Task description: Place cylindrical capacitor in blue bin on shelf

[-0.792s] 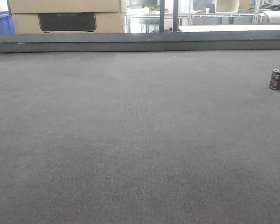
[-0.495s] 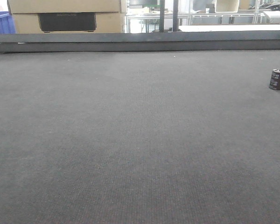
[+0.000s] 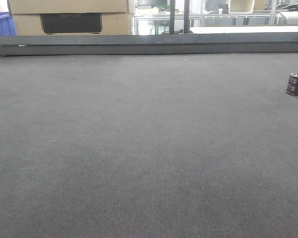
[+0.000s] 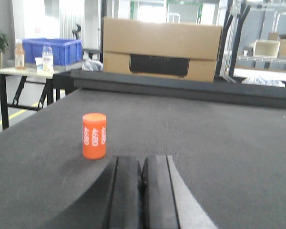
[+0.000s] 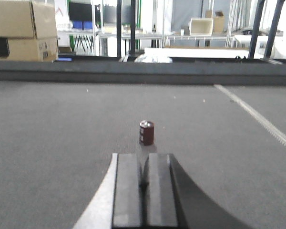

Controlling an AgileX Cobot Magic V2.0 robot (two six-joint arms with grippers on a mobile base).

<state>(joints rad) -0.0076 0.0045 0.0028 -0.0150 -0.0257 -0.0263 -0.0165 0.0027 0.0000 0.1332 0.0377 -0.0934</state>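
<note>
The cylindrical capacitor [image 3: 295, 84] stands upright on the dark mat near the right edge, dark brown with a silvery top. In the right wrist view the capacitor [image 5: 147, 132] is a short way straight ahead of my right gripper [image 5: 144, 160], which is shut and empty. My left gripper [image 4: 142, 160] is also shut and empty, low over the mat. A blue bin [image 4: 52, 50] sits on a side table off the far left; it also shows as the blue bin [image 3: 1, 24]. The shelf is in view in the background. Neither gripper appears in the front view.
An orange cylinder [image 4: 94, 135] with white print stands just ahead-left of the left gripper. A raised dark rail [image 3: 149, 43] bounds the mat's far edge. Behind it sit cardboard boxes [image 3: 72, 15] and pale metal racks [image 5: 195, 34]. A pale strip [image 5: 257, 117] crosses the mat at right.
The front view has shifted very slightly; the capacitor stays upright in the same spot.
</note>
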